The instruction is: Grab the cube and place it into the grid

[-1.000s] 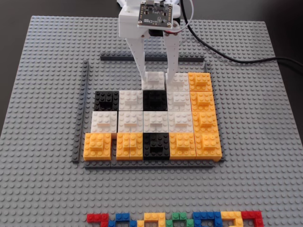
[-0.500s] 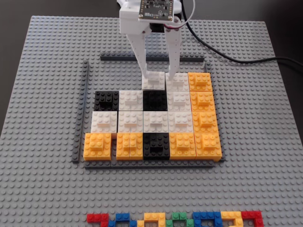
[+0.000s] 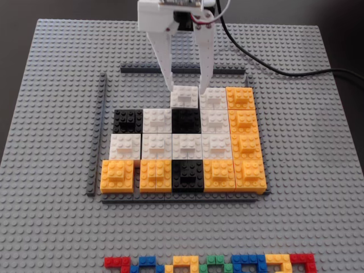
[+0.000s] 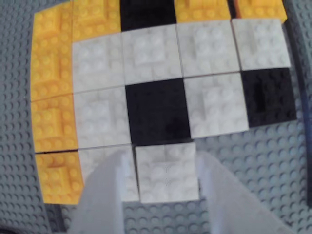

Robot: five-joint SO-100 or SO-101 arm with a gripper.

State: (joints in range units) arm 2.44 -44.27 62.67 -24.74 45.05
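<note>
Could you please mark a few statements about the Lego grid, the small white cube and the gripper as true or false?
1. The small white square Lego cube sits in the grid's top row, beside another white block. True.
2. The white two-finger gripper is clamped shut on a black block. False: its fingers stand apart, one on each side of the white cube.
3. The orange blocks fill the grid's left column in the fixed view. False: they fill the right column and much of the bottom row.
4. A row of small multicoloured bricks lies below the patchwork grid of square blocks. True.
</note>
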